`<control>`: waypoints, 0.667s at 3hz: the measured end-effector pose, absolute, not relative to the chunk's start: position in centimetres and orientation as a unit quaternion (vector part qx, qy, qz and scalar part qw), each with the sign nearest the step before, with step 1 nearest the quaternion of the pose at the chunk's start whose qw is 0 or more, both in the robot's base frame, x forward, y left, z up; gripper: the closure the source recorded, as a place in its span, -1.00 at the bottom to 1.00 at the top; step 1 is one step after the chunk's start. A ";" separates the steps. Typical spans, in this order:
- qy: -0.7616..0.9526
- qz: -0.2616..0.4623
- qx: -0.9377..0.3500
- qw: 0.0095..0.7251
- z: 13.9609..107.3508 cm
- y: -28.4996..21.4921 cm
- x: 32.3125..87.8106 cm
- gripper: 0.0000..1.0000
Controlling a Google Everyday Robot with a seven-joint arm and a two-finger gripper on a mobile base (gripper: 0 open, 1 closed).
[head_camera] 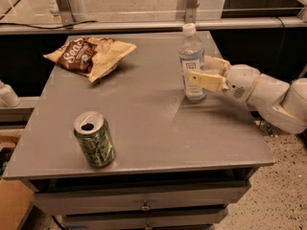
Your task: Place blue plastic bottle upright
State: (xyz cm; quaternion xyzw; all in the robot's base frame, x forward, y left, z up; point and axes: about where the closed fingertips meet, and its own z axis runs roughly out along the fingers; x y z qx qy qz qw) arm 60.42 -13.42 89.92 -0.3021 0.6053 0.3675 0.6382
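The blue plastic bottle [192,51] stands upright on the grey table [144,114], right of the middle toward the back, with its white cap on top. My gripper [197,69] reaches in from the right at the bottle's lower half. Its cream fingers [204,79] sit on either side of the bottle: one crosses in front of the label, the other is behind at the right. The jaws are opening around the bottle. The white arm [268,95] extends off the table's right edge.
A green soda can [94,139] stands upright near the front left. A crumpled chip bag [91,54] lies at the back left. A rail and a dark gap run behind the table. Drawers sit below the front edge.
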 end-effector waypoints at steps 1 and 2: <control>0.604 0.369 -0.304 0.638 90.0 -13.2 60.4 -0.28; 0.602 0.367 -0.300 0.642 90.1 -13.5 60.3 -0.74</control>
